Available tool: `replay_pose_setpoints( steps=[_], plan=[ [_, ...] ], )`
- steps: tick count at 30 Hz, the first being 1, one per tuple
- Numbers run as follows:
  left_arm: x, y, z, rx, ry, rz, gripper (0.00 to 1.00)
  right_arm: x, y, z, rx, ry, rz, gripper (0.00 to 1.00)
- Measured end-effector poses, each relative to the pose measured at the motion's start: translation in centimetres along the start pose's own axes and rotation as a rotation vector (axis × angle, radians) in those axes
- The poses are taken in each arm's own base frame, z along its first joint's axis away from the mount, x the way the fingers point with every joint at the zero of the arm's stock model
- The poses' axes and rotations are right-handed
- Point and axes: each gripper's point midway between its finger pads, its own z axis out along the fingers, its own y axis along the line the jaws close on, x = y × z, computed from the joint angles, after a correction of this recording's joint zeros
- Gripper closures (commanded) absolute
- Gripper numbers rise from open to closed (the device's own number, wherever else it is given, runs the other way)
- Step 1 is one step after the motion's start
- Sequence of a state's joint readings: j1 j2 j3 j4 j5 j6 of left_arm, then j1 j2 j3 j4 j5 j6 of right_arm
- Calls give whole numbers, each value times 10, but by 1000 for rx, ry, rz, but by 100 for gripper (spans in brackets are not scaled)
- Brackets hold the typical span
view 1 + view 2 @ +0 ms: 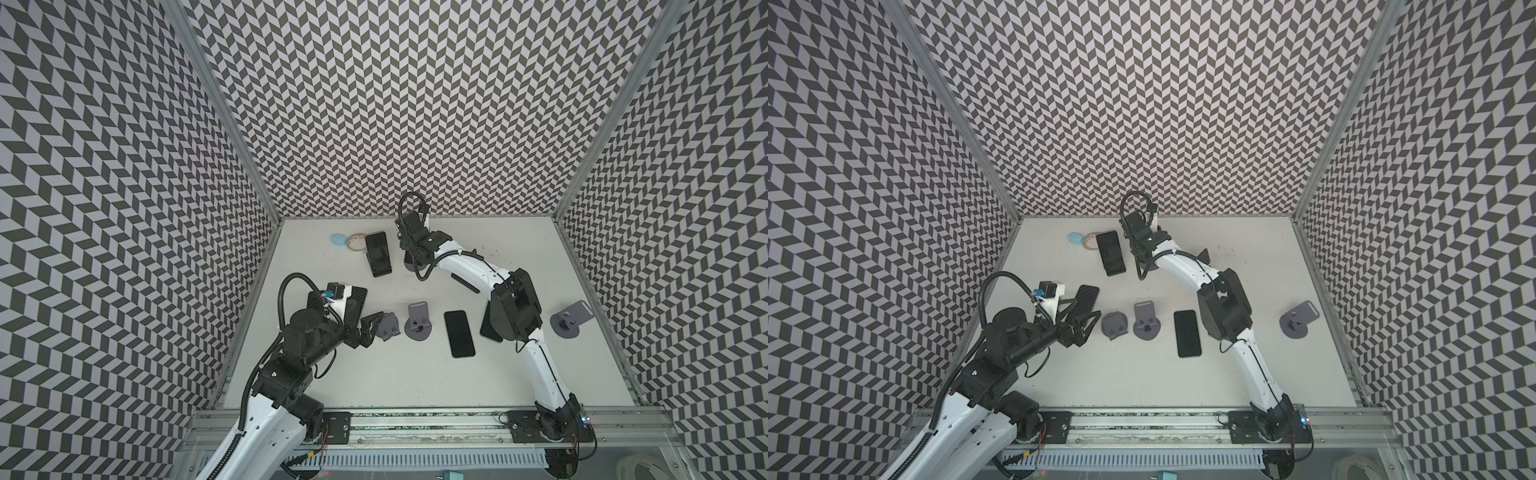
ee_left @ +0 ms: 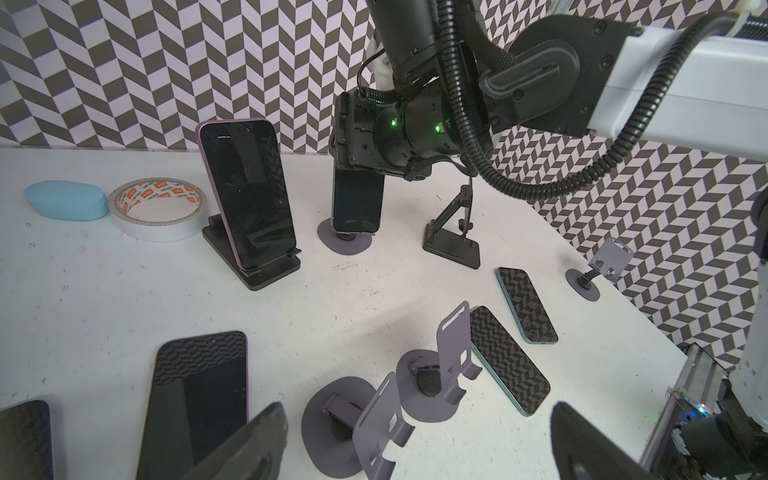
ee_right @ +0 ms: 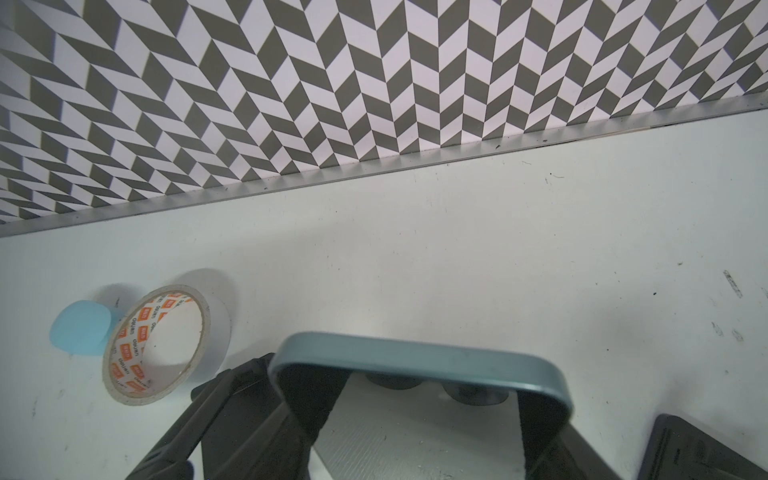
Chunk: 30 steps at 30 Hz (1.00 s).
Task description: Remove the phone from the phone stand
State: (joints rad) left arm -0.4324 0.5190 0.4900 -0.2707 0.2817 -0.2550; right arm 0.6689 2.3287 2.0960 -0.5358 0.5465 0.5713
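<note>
A teal-edged phone (image 2: 357, 199) stands upright over the round grey base of a phone stand (image 2: 345, 245) at the back of the table. My right gripper (image 1: 409, 249) comes down on it from above. In the right wrist view the phone's top edge (image 3: 415, 353) spans between the fingers (image 3: 307, 399), which press on its two sides, so the right gripper (image 3: 419, 415) is shut on it. My left gripper (image 1: 376, 322) is open and empty, low at the left beside an empty grey stand (image 1: 388, 326). Both top views hide the phone under the right wrist.
A second phone (image 2: 249, 195) leans on a black stand (image 2: 270, 276) next to a tape roll (image 2: 158, 208) and a blue oval (image 2: 64, 199). Several phones lie flat (image 1: 459, 332). Empty grey stands (image 1: 419, 322) (image 1: 571, 318) and a black folding stand (image 2: 453, 232) are about.
</note>
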Motion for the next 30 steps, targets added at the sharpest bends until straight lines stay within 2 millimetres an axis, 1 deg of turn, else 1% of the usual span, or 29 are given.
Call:
replay_pose_setpoints(
  steps=[11,22,30],
  plan=[
    [-1,0,-1,1,-4,1,1,1,-5,-5,-3,4,-36,45],
    [0,0,0,0,-2,1,2,-2,-4,-8,-19,1,-87,46],
    [-1,1,0,-7,-4,0,2,-19,-1,-20,-43,-37,-101,46]
  ],
)
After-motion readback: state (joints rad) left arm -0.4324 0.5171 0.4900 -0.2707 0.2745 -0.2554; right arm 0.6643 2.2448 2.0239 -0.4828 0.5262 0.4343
